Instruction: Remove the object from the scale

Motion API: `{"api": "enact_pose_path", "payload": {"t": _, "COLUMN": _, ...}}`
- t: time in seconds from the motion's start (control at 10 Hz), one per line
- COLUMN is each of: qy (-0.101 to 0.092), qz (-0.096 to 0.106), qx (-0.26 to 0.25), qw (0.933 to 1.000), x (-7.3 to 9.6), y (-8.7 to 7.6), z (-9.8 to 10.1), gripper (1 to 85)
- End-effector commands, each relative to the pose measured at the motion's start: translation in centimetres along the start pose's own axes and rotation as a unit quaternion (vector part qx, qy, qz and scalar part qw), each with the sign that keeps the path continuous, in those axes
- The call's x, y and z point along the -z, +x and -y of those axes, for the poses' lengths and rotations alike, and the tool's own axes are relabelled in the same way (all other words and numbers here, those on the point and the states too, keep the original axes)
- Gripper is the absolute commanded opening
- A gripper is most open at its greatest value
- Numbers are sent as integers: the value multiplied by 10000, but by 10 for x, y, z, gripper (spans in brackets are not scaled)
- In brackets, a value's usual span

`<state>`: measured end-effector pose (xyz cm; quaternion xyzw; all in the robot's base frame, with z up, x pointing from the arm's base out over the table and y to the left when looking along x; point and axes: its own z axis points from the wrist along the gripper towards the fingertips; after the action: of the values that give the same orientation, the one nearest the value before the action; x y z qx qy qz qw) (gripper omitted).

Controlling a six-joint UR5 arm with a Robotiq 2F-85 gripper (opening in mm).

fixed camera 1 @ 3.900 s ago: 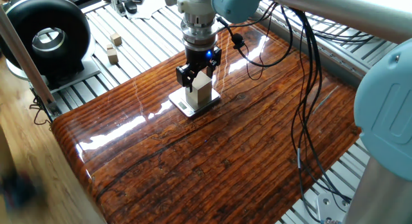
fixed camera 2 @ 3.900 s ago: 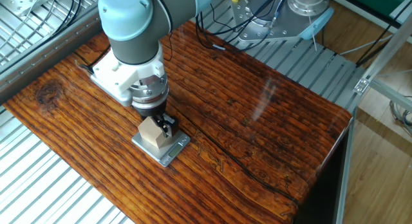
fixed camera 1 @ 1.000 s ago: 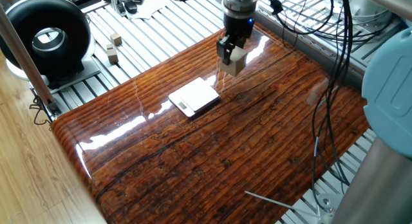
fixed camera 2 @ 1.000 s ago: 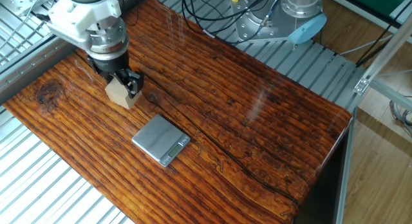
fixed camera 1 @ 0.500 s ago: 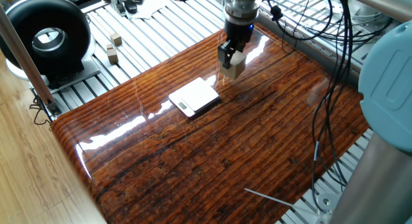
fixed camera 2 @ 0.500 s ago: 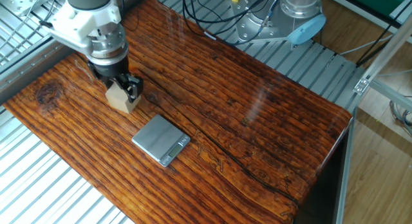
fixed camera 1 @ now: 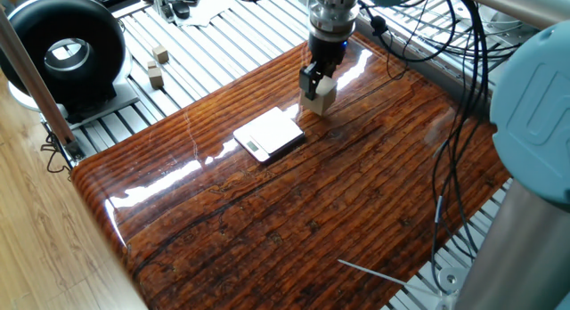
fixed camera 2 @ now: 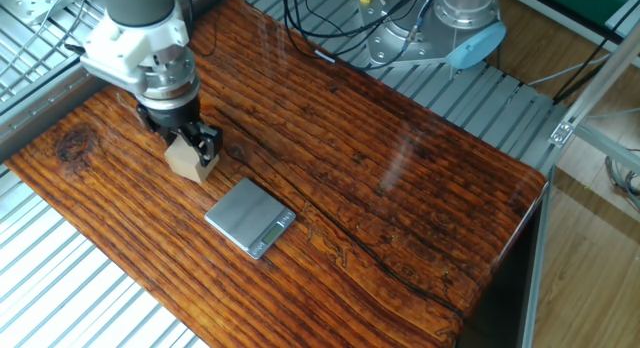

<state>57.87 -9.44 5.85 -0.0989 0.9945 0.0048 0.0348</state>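
Note:
The object, a light tan wooden cube (fixed camera 1: 321,97), is off the scale and sits at or just above the wooden tabletop beside it. It also shows in the other fixed view (fixed camera 2: 189,162). My gripper (fixed camera 1: 314,82) points straight down with its dark fingers shut on the cube's sides; it shows in the other fixed view too (fixed camera 2: 190,144). The scale (fixed camera 1: 269,134) is a thin silver slab, bare on top, lying a short way from the cube. In the other fixed view the scale (fixed camera 2: 250,217) shows its dark display strip at one edge.
Two much smaller wooden cubes (fixed camera 1: 160,53) (fixed camera 1: 155,76) lie on the slatted metal bench beyond the tabletop. A black round device (fixed camera 1: 67,52) stands at the far left. Black cables (fixed camera 1: 454,43) hang at the right. A thin white rod (fixed camera 1: 374,276) lies near the table's front corner.

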Motion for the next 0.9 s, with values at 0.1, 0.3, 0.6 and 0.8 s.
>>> {"api": "enact_pose_path", "payload": {"t": 0.1, "qy": -110, "qz": 133, "qx": 107, "qw": 9998, "x": -11, "y": -10, "z": -5, "gripper": 577}}
{"api": "enact_pose_path", "payload": {"t": 0.3, "qy": -19, "qz": 41, "qx": 384, "qw": 9993, "x": -11, "y": -5, "z": 0, "gripper": 607}}
{"api": "enact_pose_path", "payload": {"t": 0.6, "qy": -118, "qz": 19, "qx": 630, "qw": 9979, "x": -10, "y": -4, "z": -5, "gripper": 753}}
{"api": "enact_pose_path", "payload": {"t": 0.8, "qy": -32, "qz": -13, "qx": 667, "qw": 9978, "x": -4, "y": -3, "z": -1, "gripper": 763}}
